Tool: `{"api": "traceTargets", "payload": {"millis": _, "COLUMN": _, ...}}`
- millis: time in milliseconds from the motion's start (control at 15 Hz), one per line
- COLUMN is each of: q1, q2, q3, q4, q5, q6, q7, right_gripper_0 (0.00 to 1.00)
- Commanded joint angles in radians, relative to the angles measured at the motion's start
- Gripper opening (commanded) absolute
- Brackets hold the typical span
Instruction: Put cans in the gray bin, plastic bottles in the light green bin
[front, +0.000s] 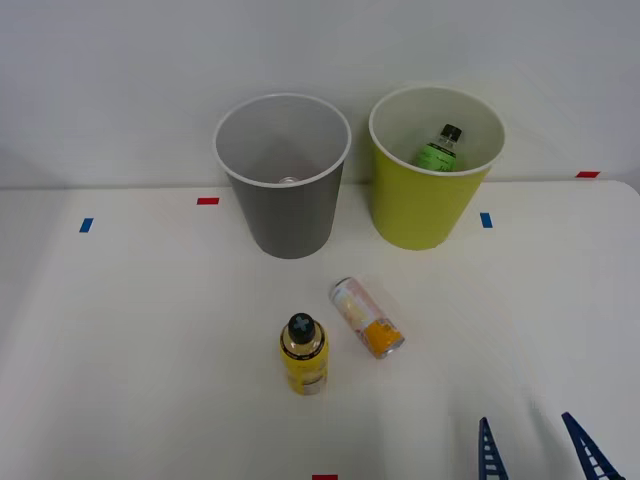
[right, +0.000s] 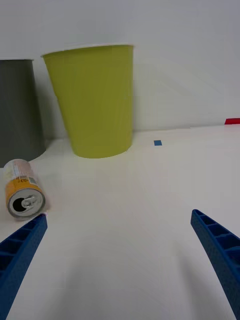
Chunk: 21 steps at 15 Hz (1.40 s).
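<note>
Currently, you are looking at a plain white table (front: 120, 340) set against a plain pale wall (front: 120, 80), with no clutter on either. Small tape markers sit on the surface: a blue one (front: 86, 225) at far left, a red one (front: 208, 201) left of the bins, a blue one (front: 486, 220) right of the bins, a red one (front: 588, 174) at the far right edge, and a red one (front: 324, 477) at the near edge.

Note the two bins standing upright side by side at the far side of the table, close together. The gray bin (front: 290, 215) is on the left; a small silver object lies at its bottom, too small to identify. The light green bin (front: 425, 205) is on the right and contains the green-labelled bottle (front: 440, 150), black cap uppermost.

Nearer to you, the can (front: 367, 318) lies on its side on the table, its orange end and opened top pointing near and right. The yellow bottle (front: 303, 355) stands upright just left of the can, apart from it.

Your right gripper (front: 540, 455) is at the near right of the table, well clear of both items. Its blue ribbed fingers (right: 220, 250) are spread wide and grip nothing.
</note>
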Motion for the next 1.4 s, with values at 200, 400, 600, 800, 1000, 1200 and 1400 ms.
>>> {"api": "traceTargets", "payload": {"millis": 200, "q1": -0.010, "q2": -0.110, "q3": 0.082, "q4": -0.076, "q5": -0.163, "q6": -0.032, "q7": 0.018, "right_gripper_0": 1.00}}
{"api": "traceTargets", "payload": {"millis": 400, "q1": 0.017, "q2": -0.185, "q3": 0.112, "q4": -0.231, "q5": -0.247, "q6": 0.089, "q7": 0.039, "right_gripper_0": 1.00}}
{"api": "traceTargets", "payload": {"millis": 600, "q1": 0.067, "q2": -0.228, "q3": 0.112, "q4": -0.498, "q5": -0.257, "q6": 0.409, "q7": 0.064, "right_gripper_0": 1.00}}
{"api": "traceTargets", "payload": {"millis": 800, "q1": 0.063, "q2": -0.263, "q3": 0.098, "q4": -0.577, "q5": -0.258, "q6": 0.553, "q7": 0.087, "right_gripper_0": 1.00}}
{"api": "traceTargets", "payload": {"millis": 1000, "q1": 0.027, "q2": -0.306, "q3": 0.092, "q4": -0.631, "q5": -0.267, "q6": 0.682, "q7": 0.090, "right_gripper_0": 1.00}}
{"api": "traceTargets", "payload": {"millis": 1200, "q1": 0.009, "q2": -0.352, "q3": 0.082, "q4": -0.818, "q5": -0.263, "q6": 1.011, "q7": 0.072, "right_gripper_0": 1.00}}
{"api": "traceTargets", "payload": {"millis": 1400, "q1": -0.051, "q2": -0.372, "q3": 0.109, "q4": -0.896, "q5": -0.175, "q6": 1.245, "q7": 0.004, "right_gripper_0": 1.00}}
